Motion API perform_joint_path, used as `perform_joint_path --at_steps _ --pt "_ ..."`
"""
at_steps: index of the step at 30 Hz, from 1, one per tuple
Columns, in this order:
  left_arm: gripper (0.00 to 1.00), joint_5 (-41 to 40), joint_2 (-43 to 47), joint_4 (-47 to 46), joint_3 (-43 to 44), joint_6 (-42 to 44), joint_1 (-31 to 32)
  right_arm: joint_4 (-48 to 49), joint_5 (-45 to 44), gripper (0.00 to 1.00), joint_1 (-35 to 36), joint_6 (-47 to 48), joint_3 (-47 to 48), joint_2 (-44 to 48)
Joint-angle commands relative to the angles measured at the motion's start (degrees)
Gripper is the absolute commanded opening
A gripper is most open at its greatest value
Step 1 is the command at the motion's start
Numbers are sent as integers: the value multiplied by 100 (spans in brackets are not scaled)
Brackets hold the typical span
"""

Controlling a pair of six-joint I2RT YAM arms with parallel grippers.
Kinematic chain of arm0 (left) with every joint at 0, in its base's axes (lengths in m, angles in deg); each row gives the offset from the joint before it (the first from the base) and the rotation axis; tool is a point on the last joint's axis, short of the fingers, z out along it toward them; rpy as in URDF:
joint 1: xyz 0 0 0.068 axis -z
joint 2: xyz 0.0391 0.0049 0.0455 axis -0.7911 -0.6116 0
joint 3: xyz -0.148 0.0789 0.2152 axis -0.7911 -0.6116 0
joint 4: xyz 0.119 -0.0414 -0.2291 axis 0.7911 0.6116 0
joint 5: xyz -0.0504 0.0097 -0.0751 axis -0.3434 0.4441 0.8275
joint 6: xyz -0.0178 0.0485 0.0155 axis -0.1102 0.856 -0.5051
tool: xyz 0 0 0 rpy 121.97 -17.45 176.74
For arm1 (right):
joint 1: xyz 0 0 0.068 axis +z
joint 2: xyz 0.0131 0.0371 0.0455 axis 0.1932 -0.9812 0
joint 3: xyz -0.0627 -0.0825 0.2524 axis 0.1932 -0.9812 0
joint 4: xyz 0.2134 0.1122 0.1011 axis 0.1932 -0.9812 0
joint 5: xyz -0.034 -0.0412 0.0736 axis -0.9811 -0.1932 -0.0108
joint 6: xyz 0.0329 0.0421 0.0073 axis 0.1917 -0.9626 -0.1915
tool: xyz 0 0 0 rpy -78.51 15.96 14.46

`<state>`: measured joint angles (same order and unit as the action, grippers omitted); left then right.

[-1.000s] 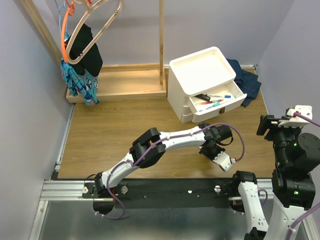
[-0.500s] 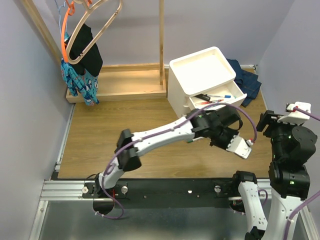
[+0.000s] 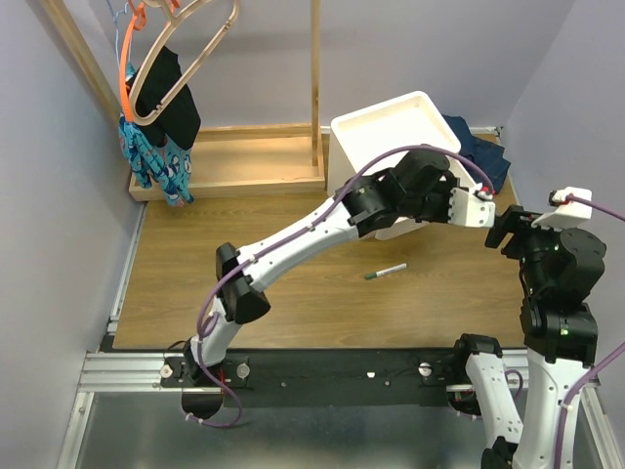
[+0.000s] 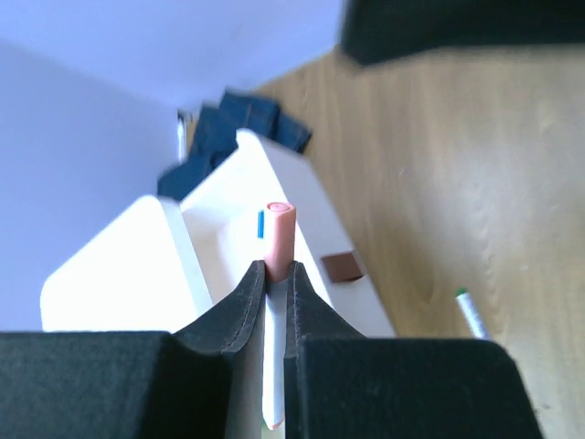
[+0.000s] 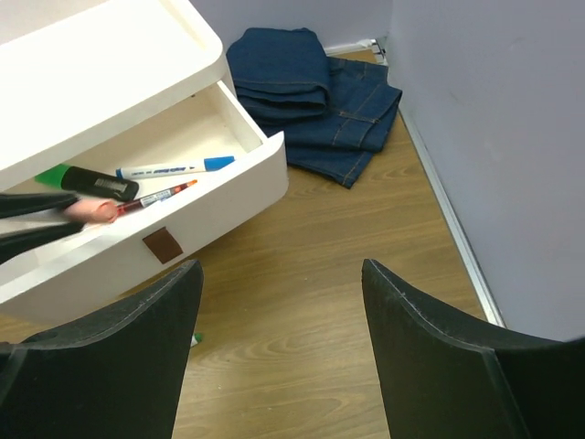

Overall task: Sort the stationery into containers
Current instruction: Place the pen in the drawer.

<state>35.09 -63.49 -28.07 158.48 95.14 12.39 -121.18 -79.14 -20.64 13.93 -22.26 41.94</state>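
Note:
My left gripper (image 4: 277, 274) is shut on a slim white marker with an orange cap (image 4: 278, 227) and holds it over the open top drawer (image 5: 196, 215) of the white drawer unit (image 3: 395, 132). In that drawer lie a thick black-and-green marker (image 5: 87, 181), a blue-capped marker (image 5: 174, 168) and a red-tipped one (image 5: 155, 197). A green-capped marker (image 3: 386, 271) lies on the wooden table in front of the unit. To the right of the drawer my right gripper (image 5: 279, 274) stands open over bare wood with nothing between its fingers.
Folded jeans (image 5: 311, 82) lie behind the unit by the right wall. A wooden rack base (image 3: 234, 161) with posts sits at the back. Hangers and clothes (image 3: 156, 117) hang at the back left. My left arm (image 3: 322, 220) stretches across the table.
My left arm has swung up from the near table to the open drawer with the orange-capped marker. The green-capped marker on the table is now uncovered. The right gripper has shifted slightly.

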Motion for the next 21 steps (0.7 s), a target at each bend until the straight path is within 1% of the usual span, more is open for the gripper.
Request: perform_joint_path --at_steps 1,5,6,7,8,9,10,12,15,16,17,18,19,20,21 --pt "0 -350 -364 -156 298 -223 -325 87 63 78 -26 -20 97 -178" --pt "0 -341 -610 -262 333 -310 -509 52 45 78 -43 24 150 -239" --pt "5 -350 -637 -271 325 -319 -544 44 45 78 -52 32 150 -248" --pt "15 -428 -655 -279 307 -346 -553 35 36 78 -87 41 167 -248" --pt "26 -533 -646 -366 264 -355 -545 26 45 78 -96 41 167 -248" --pt "42 -604 -594 -446 202 -372 -519 17 45 78 -114 41 158 -248" --pt "46 -701 -532 -516 28 -372 -492 8 54 78 -149 33 150 -248" --pt "52 -693 -225 -762 -166 -311 -457 -1 89 78 -184 32 132 -248" --pt "56 -675 398 -1192 -650 -354 -325 -1 168 78 -237 32 62 -213" --pt "57 -745 600 -1341 -1051 -424 -299 -9 229 78 -254 32 36 -213" --pt "58 -1033 1037 -1665 -1307 -555 -255 -9 273 78 -254 50 -17 -196" --pt "59 -1131 1294 -1833 -1615 -731 -255 -1 334 78 -263 111 -61 -187" --pt "60 -1289 1575 -2009 -2462 -1246 -281 17 500 77 -272 146 -105 -169" --pt "61 -1386 2230 -2472 -3018 -1469 -351 61 632 77 -272 208 -149 -134" --pt "62 -1361 2602 -2764 -3659 -1697 -412 70 773 75 -272 339 -254 -125"
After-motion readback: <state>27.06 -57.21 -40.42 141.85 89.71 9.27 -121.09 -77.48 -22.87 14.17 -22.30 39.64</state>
